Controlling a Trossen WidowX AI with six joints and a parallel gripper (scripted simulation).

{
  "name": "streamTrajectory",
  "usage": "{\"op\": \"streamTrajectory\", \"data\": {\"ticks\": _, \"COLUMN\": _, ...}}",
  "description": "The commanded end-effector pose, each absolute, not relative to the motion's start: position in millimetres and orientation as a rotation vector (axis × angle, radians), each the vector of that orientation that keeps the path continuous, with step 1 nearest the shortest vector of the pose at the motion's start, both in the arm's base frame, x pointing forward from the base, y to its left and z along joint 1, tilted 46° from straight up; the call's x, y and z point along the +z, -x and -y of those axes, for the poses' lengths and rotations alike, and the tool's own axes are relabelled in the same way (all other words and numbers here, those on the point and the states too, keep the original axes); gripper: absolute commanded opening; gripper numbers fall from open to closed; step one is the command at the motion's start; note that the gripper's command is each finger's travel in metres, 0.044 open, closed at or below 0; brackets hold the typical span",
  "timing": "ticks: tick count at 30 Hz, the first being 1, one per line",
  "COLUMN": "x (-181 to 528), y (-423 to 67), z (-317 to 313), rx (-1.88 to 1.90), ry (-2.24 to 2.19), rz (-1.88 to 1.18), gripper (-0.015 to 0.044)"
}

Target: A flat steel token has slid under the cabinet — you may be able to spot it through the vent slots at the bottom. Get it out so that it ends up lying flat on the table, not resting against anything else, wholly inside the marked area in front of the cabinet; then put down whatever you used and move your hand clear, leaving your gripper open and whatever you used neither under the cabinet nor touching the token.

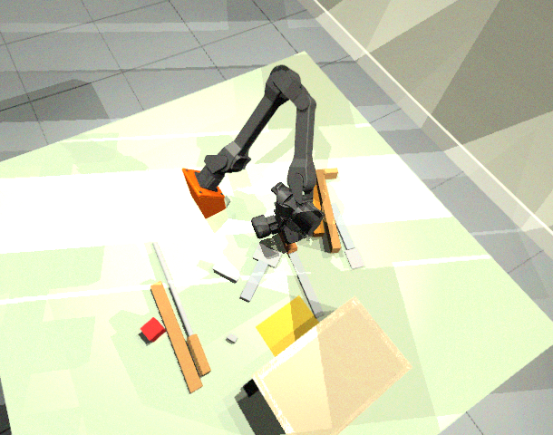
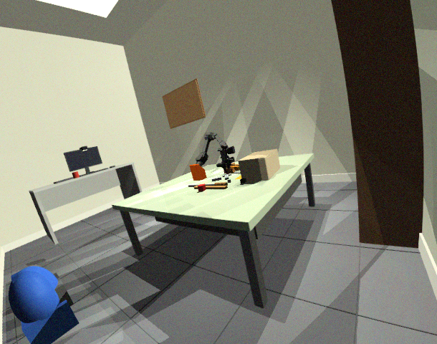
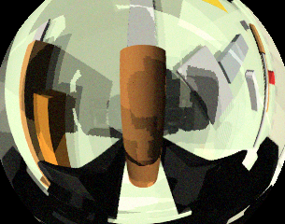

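Brown handle (image 3: pixel 142 119) — between gripper (image 3: pixel 144 171) fingers

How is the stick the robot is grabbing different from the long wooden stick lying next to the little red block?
The tool in the gripper has a short brown wooden handle with a grey blade reaching toward the yellow marked area. The wooden stick by the red block is wood all along, with no blade. The first is gripped; the second lies free. Both are long, thin and partly wooden.
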State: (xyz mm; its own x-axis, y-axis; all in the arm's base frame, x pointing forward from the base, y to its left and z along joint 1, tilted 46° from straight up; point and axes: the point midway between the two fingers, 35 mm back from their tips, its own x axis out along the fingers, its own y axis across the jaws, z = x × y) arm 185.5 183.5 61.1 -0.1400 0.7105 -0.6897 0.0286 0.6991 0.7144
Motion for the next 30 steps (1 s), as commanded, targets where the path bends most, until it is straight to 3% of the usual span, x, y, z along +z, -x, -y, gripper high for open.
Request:
{"op": "streamTrajectory", "data": {"ticks": 1, "x": 61, "y": -190, "z": -184, "rx": 0.661, "ry": -0.611, "rz": -1.621, "gripper": 0.0000}}
{"op": "streamTrajectory", "data": {"ticks": 30, "x": 58, "y": -224, "z": -187, "rx": 0.661, "ry": -0.609, "rz": -1.621, "gripper": 0.0000}}
